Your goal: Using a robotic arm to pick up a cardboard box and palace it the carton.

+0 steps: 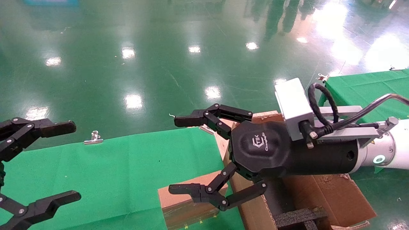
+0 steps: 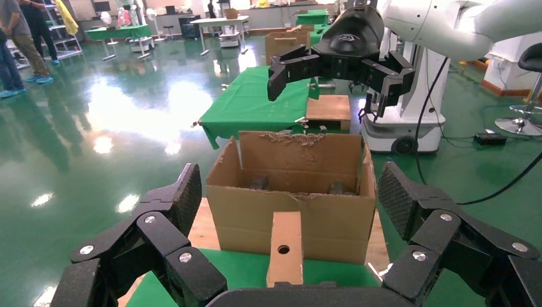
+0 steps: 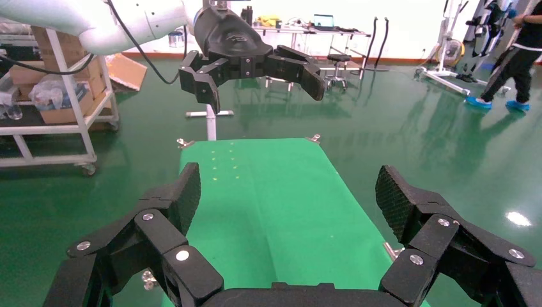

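Hovering right hand: the black claw on the robotic arm hangs in the air over the near end of the green tabletop; its fingers are spread wide and nothing lies between them.
Right hand position: in the head view it sits above the gap between the cardboard box and the carton, with its lower finger well above the box's top face.
Robotic arm: white and glossy, with a lit green ring near the wrist and a small white camera box mounted on top of the black hand body.
Left hand: all black, held off the robot's left side over the tabletop's edge, fingers spread apart and holding nothing.
Cardboard box: small, brown and closed, resting on the green tabletop just beside the carton's wall; the left wrist view shows a round punched hole in its narrow face.
Carton: large, brown and open-topped, with ragged upper edges and dark foam pieces inside; it stands at the tabletop's end, to the robot's right of the small box.
Surroundings: shiny green floor all around, and a metal clip on the tabletop's far edge.
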